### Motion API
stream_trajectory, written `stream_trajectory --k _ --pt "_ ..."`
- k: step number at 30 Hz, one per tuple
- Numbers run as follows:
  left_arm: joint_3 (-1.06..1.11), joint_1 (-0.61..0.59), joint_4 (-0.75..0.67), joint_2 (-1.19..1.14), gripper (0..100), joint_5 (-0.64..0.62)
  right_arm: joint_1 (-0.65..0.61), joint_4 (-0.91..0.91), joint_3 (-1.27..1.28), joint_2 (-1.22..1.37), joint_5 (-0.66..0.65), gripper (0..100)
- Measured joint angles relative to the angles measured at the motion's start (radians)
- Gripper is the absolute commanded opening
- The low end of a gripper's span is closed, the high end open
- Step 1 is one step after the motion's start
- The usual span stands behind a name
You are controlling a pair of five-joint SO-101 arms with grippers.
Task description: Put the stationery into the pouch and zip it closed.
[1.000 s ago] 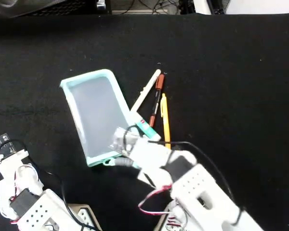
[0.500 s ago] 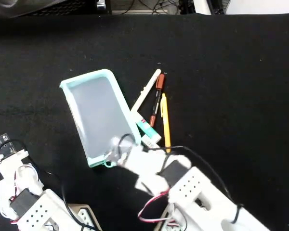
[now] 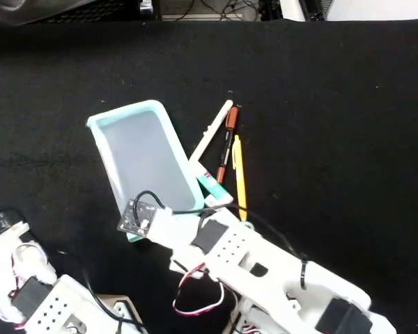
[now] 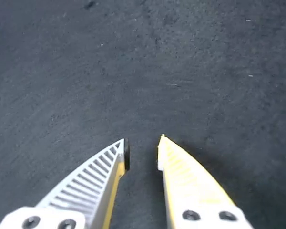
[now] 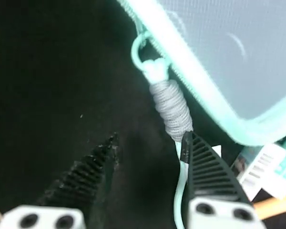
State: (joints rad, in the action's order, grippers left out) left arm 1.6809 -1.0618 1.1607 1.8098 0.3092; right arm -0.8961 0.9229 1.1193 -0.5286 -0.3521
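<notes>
The pouch [image 3: 145, 163] lies flat at 9 o'clock of the table [image 3: 334, 104]. Its 6 o'clock short edge is under the right arm's [image 3: 251, 257] wrist. The right gripper [image 5: 150, 138] has its jaws apart at that corner. The grey zip pull [image 5: 169, 107] rests against one finger without being clamped. Along the pouch's 3 o'clock long edge lie a white pen [image 3: 210, 132], a brown marker [image 3: 226, 142], a yellow pen [image 3: 240, 174] and a teal-labelled stick [image 3: 212, 186], all outside it. Broad cloth runs from them to the 12 and 3 o'clock table edges. The left gripper [image 4: 142, 143], at 7 o'clock, hangs slightly parted over cloth.
</notes>
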Motion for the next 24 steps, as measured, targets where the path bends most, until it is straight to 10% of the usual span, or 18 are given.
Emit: stream_trajectory --k 15,24 --pt "-0.100 0.058 0.086 0.000 14 -0.002 0.109 -0.152 -0.009 0.127 -0.055 20.7" --pt "-0.247 0.064 0.126 0.003 15 -0.023 0.104 -0.143 0.006 0.121 -0.064 1.5"
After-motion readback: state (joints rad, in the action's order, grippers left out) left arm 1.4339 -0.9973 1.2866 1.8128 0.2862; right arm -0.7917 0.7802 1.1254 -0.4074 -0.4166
